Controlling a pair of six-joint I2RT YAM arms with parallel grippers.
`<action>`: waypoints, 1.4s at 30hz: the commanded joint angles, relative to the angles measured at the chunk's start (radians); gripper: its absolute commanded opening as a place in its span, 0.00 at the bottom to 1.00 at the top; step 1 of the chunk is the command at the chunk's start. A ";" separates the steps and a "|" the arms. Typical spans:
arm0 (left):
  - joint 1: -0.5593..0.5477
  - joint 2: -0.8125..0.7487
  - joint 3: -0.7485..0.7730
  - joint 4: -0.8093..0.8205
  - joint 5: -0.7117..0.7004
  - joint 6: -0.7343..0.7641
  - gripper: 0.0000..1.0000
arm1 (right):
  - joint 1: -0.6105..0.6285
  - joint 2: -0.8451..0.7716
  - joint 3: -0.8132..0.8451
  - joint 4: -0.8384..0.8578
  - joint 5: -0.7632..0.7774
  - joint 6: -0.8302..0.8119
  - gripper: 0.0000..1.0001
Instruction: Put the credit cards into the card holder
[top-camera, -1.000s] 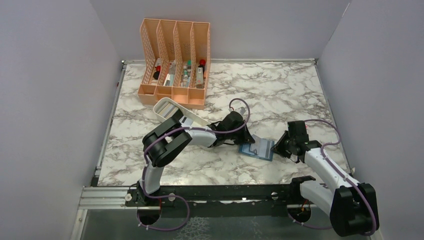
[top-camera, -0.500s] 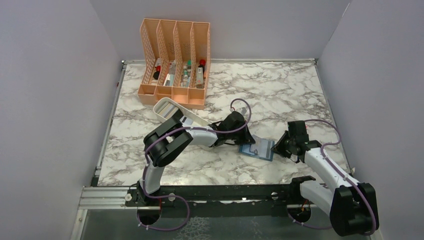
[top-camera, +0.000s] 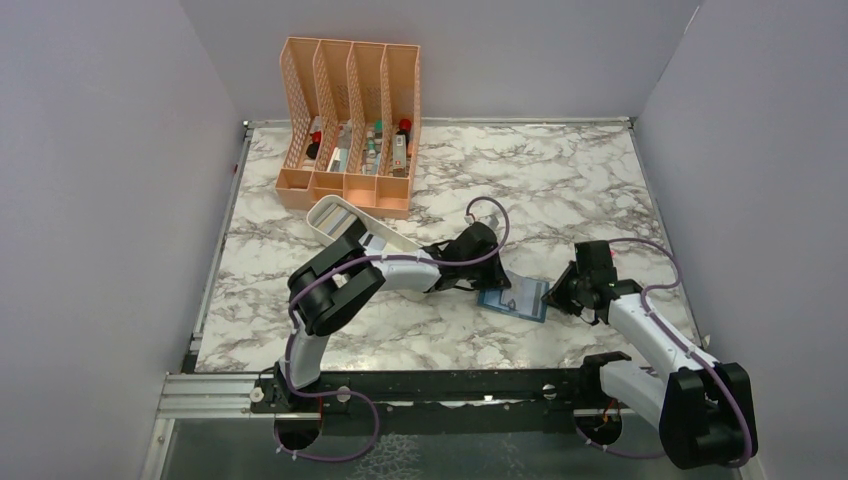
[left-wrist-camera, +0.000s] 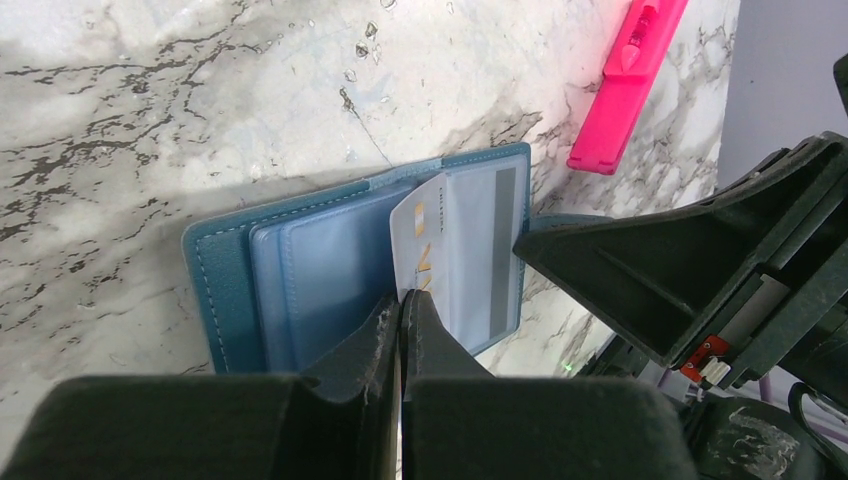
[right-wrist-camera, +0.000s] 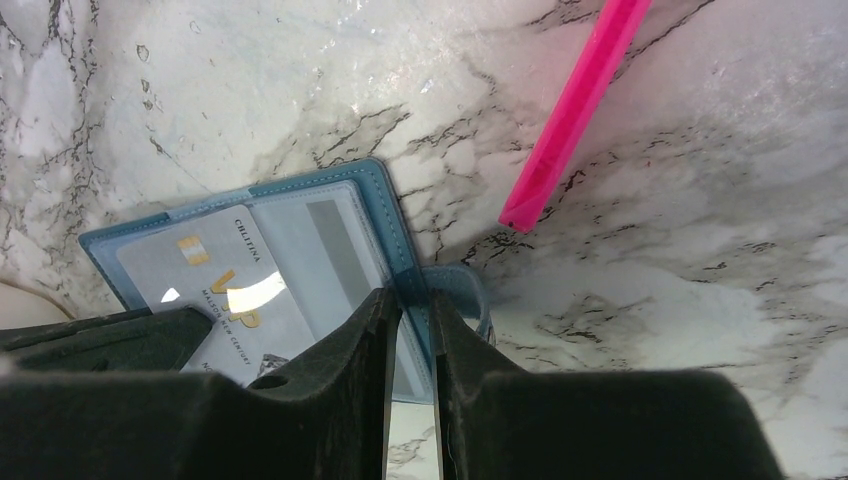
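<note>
Left arm stretched low across the marble surface (top-camera: 560, 190); left hand (left-wrist-camera: 401, 300) pinched a credit card (left-wrist-camera: 418, 235) standing over the open card holder (left-wrist-camera: 300, 265). Right arm bent inward; right hand (right-wrist-camera: 412, 300) nipped the card holder's edge. Card holder lay centre-right. Pale lilac walls enclosed the surface.

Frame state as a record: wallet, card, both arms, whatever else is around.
card holder: open flat on the table, inner side up
credit card: tilted over one pocket; cannot tell if it is inserted
left gripper: fingers shut on the credit card
right gripper: fingers pinching the card holder's edge
pink strip: on the table beside the card holder, not touching it
peach organizer: far left, small bottles inside
white tray: just in front of the peach organizer
</note>
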 joint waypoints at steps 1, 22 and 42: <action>-0.030 0.040 0.007 -0.148 -0.035 0.049 0.04 | 0.006 0.011 0.025 0.002 -0.010 -0.008 0.23; -0.055 0.079 0.098 -0.235 -0.020 0.097 0.05 | 0.006 0.000 0.019 0.004 -0.034 -0.013 0.24; -0.049 0.065 0.091 -0.216 -0.162 0.066 0.02 | 0.006 -0.017 -0.002 0.010 -0.044 -0.006 0.24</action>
